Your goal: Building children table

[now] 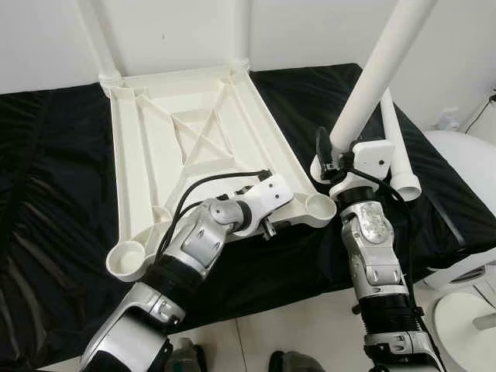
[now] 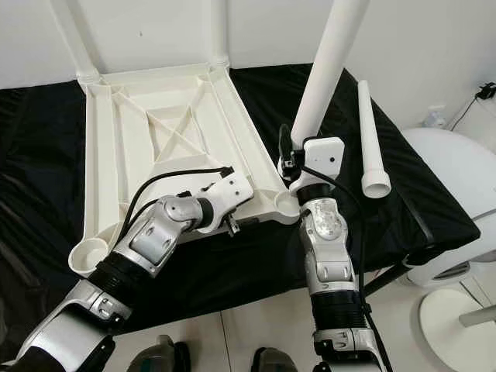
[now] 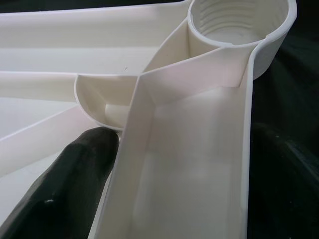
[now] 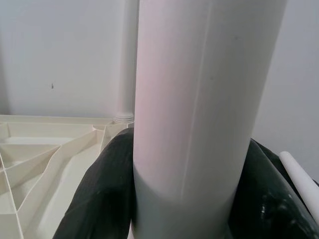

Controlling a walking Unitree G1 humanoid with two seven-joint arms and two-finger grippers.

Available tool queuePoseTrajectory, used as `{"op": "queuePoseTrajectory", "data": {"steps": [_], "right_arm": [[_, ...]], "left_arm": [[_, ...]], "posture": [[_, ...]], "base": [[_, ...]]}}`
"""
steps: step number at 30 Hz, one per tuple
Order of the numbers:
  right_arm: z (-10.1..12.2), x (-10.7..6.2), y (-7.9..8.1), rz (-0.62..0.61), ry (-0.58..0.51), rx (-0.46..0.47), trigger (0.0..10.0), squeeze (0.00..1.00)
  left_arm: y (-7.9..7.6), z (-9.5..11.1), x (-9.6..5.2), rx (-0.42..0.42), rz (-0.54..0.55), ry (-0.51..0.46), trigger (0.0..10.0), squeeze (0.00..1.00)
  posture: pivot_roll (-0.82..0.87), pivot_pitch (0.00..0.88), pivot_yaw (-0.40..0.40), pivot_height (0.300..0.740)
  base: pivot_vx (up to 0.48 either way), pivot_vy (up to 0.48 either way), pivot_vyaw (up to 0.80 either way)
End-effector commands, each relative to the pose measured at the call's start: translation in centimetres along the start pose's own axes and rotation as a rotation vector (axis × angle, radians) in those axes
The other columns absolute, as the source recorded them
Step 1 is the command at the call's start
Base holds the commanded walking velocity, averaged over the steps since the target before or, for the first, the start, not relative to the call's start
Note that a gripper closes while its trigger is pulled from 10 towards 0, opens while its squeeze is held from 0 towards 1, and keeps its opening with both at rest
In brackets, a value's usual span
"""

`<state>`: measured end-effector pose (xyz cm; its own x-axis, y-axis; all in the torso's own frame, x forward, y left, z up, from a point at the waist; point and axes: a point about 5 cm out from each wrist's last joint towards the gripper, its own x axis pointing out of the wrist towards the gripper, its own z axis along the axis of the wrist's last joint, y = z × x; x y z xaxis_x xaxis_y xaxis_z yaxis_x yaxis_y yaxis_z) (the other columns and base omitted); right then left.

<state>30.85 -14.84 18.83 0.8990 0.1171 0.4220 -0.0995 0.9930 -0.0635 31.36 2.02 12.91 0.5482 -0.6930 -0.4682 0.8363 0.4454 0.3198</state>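
Observation:
A white plastic table top lies upside down on a black cloth. At its far corners two white legs stand in their sockets. My left gripper is shut on the table's near rim, one finger inside the rim wall and the other outside. It sits just left of the open threaded near-right socket. My right gripper is shut on a third white leg. That leg is tilted, with its lower end just above the same socket. The near-left socket is open.
A spare white leg lies on the black cloth to the right of the table top. A white rounded piece of furniture stands at the far right. A white wall runs behind, and light floor lies below the near edge.

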Motion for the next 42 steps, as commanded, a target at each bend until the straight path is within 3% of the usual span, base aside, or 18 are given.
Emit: {"op": "queuePoseTrajectory", "data": {"steps": [1,9,22,42], "right_arm": [[-0.2,-0.3,0.0,0.013,0.019,0.01,10.0,0.0],[-0.8,-0.9,0.2,0.062,0.069,0.035,10.0,0.0],[-1.2,-2.2,-0.9,0.202,0.154,0.032,10.0,0.0],[-2.2,-4.2,-1.5,0.276,0.226,0.11,10.0,0.0]], "left_arm": [[-0.4,-4.0,0.1,-0.059,0.114,0.162,10.0,0.0],[-0.1,-3.9,-0.1,-0.056,0.125,0.159,10.0,0.0],[0.3,-4.0,-0.5,-0.045,0.144,0.16,10.0,0.0],[0.5,-3.7,-0.6,-0.024,0.151,0.148,10.0,0.0]], "posture": [[-0.01,0.078,-0.011,0.74],[-0.01,0.08,-0.013,0.74],[-0.02,0.077,-0.014,0.74],[-0.02,0.075,-0.012,0.74]], "base": [[0.0,0.0,0.0],[0.0,0.0,0.0],[0.0,0.0,0.0],[0.0,0.0,0.0]]}}
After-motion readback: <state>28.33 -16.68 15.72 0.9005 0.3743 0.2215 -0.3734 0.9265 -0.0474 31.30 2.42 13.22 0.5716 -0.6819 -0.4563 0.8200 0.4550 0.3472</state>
